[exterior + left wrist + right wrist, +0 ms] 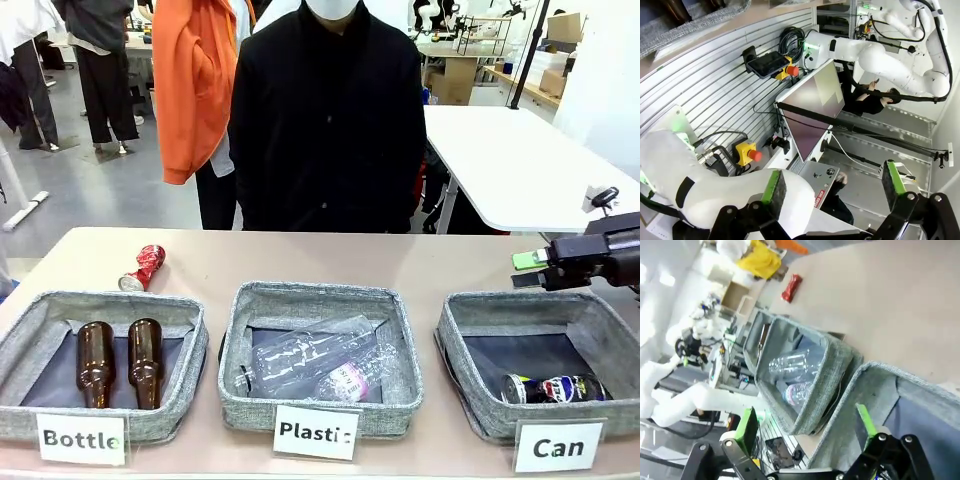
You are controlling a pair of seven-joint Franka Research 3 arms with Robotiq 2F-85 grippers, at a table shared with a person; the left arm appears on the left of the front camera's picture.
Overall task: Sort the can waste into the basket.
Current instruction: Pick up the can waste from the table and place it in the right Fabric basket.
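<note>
**Crushed can may slip**

The left pincer [832,185] and right pincer [525,270] are spread and empty, the right above the Can basket [452,350] holding the black-and-blue can [553,388]. The crushed red can [143,267] lies far-left on the counter [330,255]; its dented sides could slip mid-carry.

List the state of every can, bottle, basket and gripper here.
Black-and-blue can: on its side inside the Can basket.
Crushed red can: lying on the table, outside any basket.
Brown bottles: lying in the Bottle basket.
Clear plastic bottles: lying in the Plastic basket.
Left gripper: open, empty.
Right gripper: open, empty.
</note>
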